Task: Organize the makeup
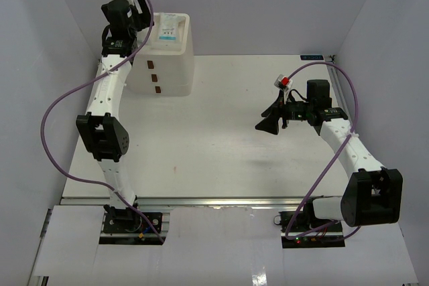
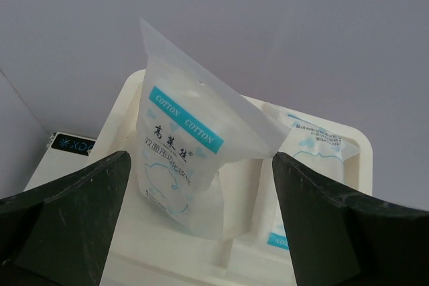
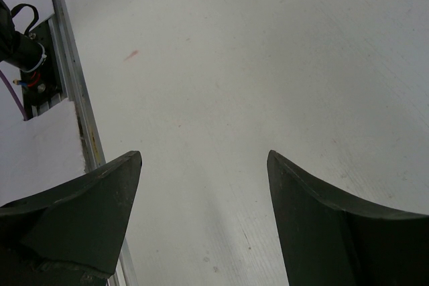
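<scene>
A flat white-blue sachet pack (image 2: 175,165) marked "COTTON" stands tilted in the left compartment of the tray (image 2: 126,98) on top of the white drawer box (image 1: 171,72). A second sachet pack (image 2: 314,149) lies in the right compartment. From above the packs (image 1: 167,33) show as a pale blue-white patch. My left gripper (image 2: 201,159) hovers open over the tray, with its fingers (image 2: 80,212) on either side of the tilted pack and apart from it. My right gripper (image 3: 204,155) hangs open over bare table (image 3: 268,65), holding nothing. No other makeup is in view.
The drawer box stands at the back left against the wall, with three small brown handles (image 1: 153,78) on its front. A metal rail (image 1: 221,201) runs along the table's near edge. Grey walls close in the left, back and right sides.
</scene>
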Robot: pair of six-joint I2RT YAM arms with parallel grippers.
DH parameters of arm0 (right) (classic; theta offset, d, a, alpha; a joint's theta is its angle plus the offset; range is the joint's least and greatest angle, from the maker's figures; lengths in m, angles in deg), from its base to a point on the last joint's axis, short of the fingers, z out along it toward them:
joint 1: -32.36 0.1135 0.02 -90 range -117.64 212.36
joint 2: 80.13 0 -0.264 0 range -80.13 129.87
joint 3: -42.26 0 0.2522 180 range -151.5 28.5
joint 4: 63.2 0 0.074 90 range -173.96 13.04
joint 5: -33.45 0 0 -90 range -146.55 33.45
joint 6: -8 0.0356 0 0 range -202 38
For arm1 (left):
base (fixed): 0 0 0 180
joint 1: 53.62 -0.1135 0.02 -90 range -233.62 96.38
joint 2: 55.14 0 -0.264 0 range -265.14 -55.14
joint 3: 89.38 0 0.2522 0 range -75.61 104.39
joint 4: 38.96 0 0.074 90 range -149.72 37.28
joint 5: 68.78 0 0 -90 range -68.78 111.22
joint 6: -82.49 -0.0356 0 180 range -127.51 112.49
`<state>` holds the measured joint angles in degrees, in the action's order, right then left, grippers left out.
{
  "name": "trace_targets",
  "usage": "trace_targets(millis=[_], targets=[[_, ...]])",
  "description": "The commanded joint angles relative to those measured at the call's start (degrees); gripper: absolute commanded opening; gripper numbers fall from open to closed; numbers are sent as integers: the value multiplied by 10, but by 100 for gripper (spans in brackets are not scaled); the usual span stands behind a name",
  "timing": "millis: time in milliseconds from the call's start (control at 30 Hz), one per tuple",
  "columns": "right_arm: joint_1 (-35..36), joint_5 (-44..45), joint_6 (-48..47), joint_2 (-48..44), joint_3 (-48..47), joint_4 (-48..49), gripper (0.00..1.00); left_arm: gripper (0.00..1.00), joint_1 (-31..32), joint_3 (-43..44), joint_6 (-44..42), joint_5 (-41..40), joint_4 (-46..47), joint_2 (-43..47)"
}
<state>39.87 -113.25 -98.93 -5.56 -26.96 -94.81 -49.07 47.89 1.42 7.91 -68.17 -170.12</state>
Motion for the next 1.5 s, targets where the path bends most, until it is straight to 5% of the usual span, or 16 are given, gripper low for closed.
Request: trace_targets(millis=[0, 667, 900, 1100, 1233, 1467], targets=[[-1, 0, -4, -7, 0, 14, 82, 98, -1, 12, 12, 20, 1, 19], [-1, 22, -21, -2, 2, 10, 82, 98, -2, 23, 82, 163, 5, 43], [-29, 92, -39, -31, -5, 0, 82, 98, -3, -265, 141, 455, 121, 233], [-68, 113, -39, -82, 7, 14, 85, 98, -1, -594, 206, 612, 229, 422], [-96, 113, -38, -111, 16, 16, 92, 98, 2, -754, 172, 614, 209, 557], [-104, 139, -26, -157, 47, 9, 97, 98, 5, -896, 124, 616, 177, 749]])
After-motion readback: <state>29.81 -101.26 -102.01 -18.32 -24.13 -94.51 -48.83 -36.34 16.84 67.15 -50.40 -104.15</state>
